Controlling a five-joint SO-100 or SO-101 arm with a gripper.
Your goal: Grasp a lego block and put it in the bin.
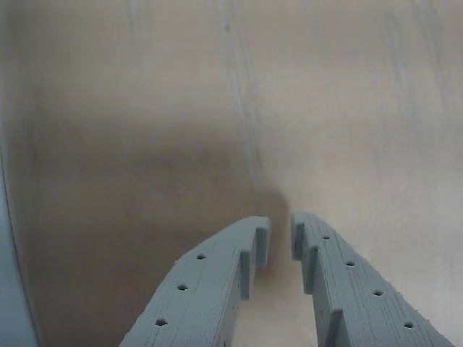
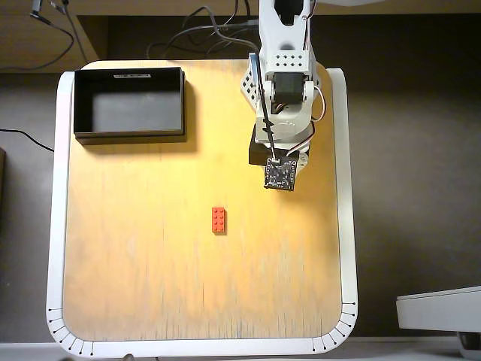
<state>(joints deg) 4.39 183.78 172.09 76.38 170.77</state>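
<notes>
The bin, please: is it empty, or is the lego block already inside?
Empty: the bin shows bare floor, and the lego block lies on the table.

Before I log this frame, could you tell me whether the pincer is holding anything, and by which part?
Nothing is held: the pincer is empty over bare table, while the lego block lies apart on it.
</notes>
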